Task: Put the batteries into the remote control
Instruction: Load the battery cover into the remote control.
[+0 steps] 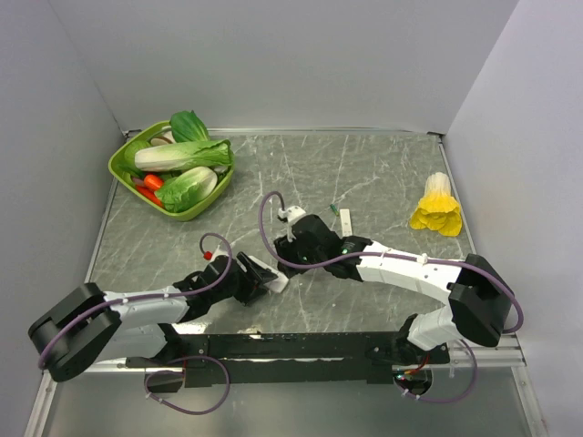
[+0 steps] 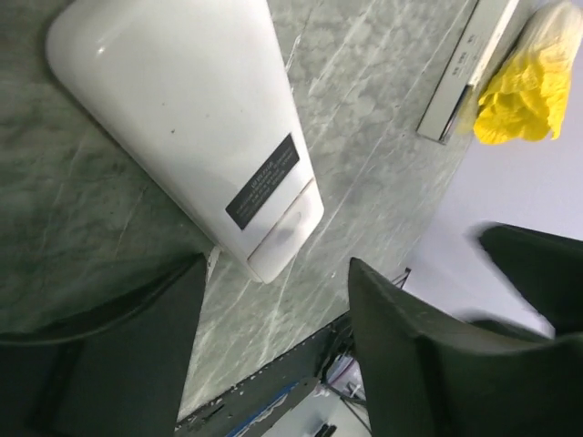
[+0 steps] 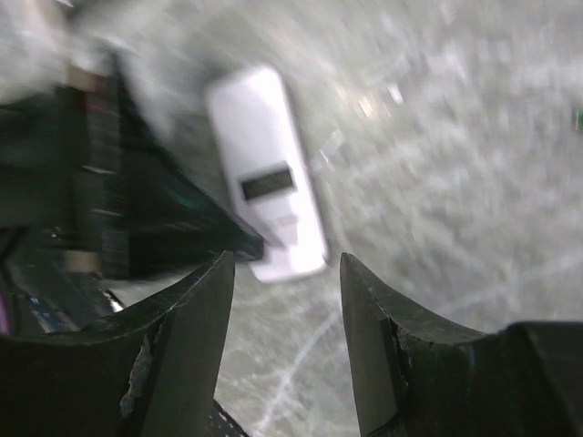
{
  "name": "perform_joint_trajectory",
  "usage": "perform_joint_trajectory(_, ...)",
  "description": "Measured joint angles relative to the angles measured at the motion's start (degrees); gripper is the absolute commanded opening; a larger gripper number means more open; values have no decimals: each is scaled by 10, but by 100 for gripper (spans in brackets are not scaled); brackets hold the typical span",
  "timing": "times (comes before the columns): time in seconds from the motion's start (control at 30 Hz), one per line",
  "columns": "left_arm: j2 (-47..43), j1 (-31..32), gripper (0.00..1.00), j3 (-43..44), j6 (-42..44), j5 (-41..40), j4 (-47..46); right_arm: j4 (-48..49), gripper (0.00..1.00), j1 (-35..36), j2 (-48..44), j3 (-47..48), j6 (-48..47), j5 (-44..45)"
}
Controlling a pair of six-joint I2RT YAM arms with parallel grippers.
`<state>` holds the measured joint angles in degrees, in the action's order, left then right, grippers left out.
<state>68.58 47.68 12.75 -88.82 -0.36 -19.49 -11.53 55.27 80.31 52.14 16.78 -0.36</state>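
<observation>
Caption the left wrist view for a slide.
Open left gripper frames the near end of the remote control, white back up on the marbled table.

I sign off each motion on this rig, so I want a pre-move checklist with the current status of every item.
1. Remote control back side up: ok, label visible.
2. Left gripper open at remote's end: ok.
3. Right gripper open, holding nothing: ok.
4. Batteries located: ok, green, seen in the top external view.
5. Battery cover removed: not ok, looks in place.
6. Right wrist view sharp: not ok, blurred.
</observation>
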Motion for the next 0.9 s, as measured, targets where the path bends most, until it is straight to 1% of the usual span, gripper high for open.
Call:
perform_joint_trajectory(0.1,-31,0,78,0,3,-10,30,1,58,-10,-1,-43,44,1)
perform_joint_trajectory(0.13,-44,0,78,0,7,-15,45,-1,58,-12,-1,-55,59,2)
perform_joint_trajectory(0.17,-55,0,78,1,10,-21,59,0,61,-12,-2,-65,73,2)
perform_joint_trajectory(0.23,-80,0,76,5,21,-35,97,5,64,-12,-2,-80,101,-2)
perform_joint_trajectory(0.27,-93,-3,75,10,30,-43,119,10,69,-12,-3,-86,115,-5)
perform_joint_trajectory(0.3,-104,-11,76,15,44,-46,136,16,70,-12,-4,-91,126,-6)
perform_joint_trajectory(0.37,-125,-40,78,28,75,-51,172,29,71,-12,-7,-103,155,-9)
perform_joint_trajectory(0.5,-143,-134,84,64,163,-55,231,40,70,-12,-8,-114,191,-9)
perform_joint_trajectory(0.6,-121,-176,85,101,228,-59,266,50,70,-12,-8,-120,210,-11)
perform_joint_trajectory(0.7,-64,-201,86,143,296,-47,275,54,70,-12,-8,-121,219,-13)
perform_joint_trajectory(0.9,27,-215,88,159,362,19,249,65,70,-13,-8,-126,228,-16)
